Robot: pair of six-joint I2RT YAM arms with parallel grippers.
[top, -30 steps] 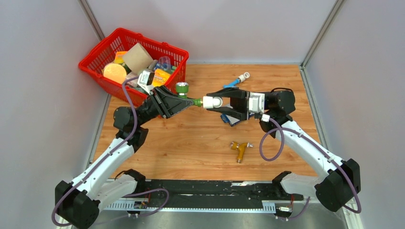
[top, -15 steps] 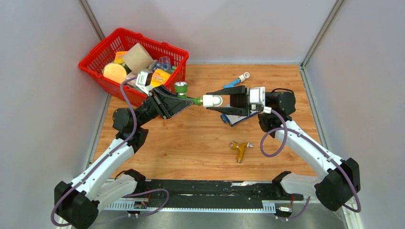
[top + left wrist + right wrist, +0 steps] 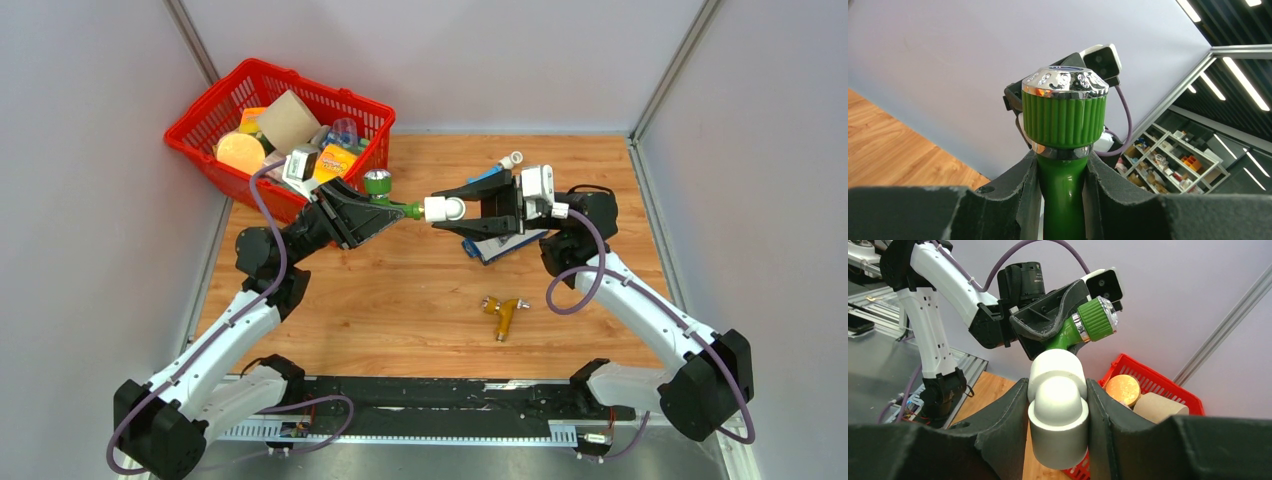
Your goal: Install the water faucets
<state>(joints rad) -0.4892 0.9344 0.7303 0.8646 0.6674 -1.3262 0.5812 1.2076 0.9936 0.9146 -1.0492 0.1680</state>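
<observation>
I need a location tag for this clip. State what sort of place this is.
Probably a robotics lab or workshop: a wood-topped table walled in by grey panels, and beyond it, in the left wrist view, shelving racks stocked with bins under ceiling strip lights.

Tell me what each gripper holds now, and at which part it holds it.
The left gripper holds the green faucet by its stem, just below the knob. The right gripper holds the white elbow fitting by its two sides.

Wooden table (image 3: 400, 290): red basket (image 3: 225, 180), orange faucet (image 3: 503, 312), blue faucet (image 3: 497, 168), blue and white packet (image 3: 490, 250).
</observation>
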